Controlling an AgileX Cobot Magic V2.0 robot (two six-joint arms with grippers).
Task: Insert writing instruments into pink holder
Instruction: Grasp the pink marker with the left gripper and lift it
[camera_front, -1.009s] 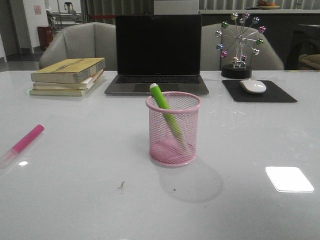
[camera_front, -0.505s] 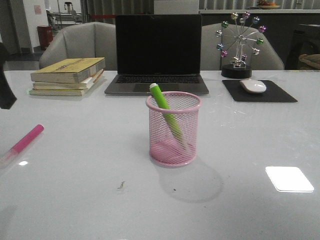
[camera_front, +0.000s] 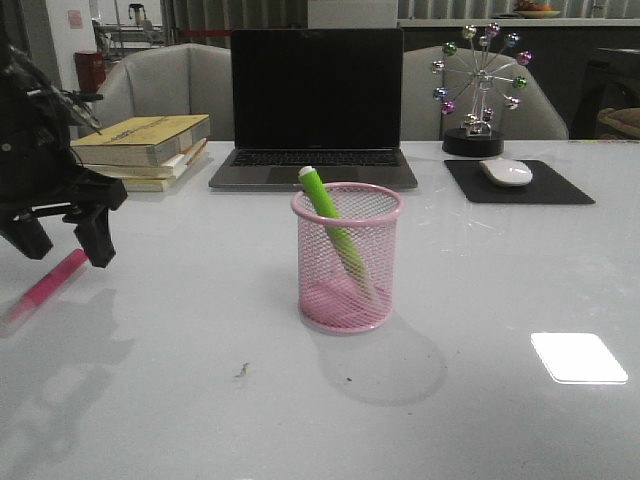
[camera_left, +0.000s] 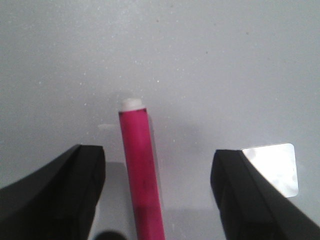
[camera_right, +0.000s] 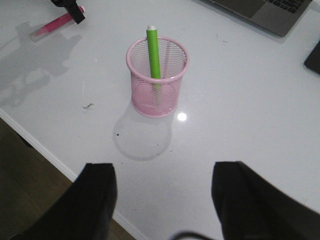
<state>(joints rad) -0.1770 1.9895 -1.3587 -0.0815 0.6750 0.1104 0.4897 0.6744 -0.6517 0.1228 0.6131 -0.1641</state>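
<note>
The pink mesh holder stands mid-table with the green marker leaning inside it, whitish end up. At the table's left lies the magenta marker, flat on the surface. My left gripper hangs open just above it, one finger on each side of the marker, not touching. My right gripper is open and empty, high above the table's near edge, out of the front view.
A laptop sits behind the holder, a stack of books at back left, a mouse on a black pad and a ball ornament at back right. The table's near edge shows in the right wrist view.
My left arm has come into the front view from the left and now hovers over the magenta marker. The holder and both markers have not moved.
</note>
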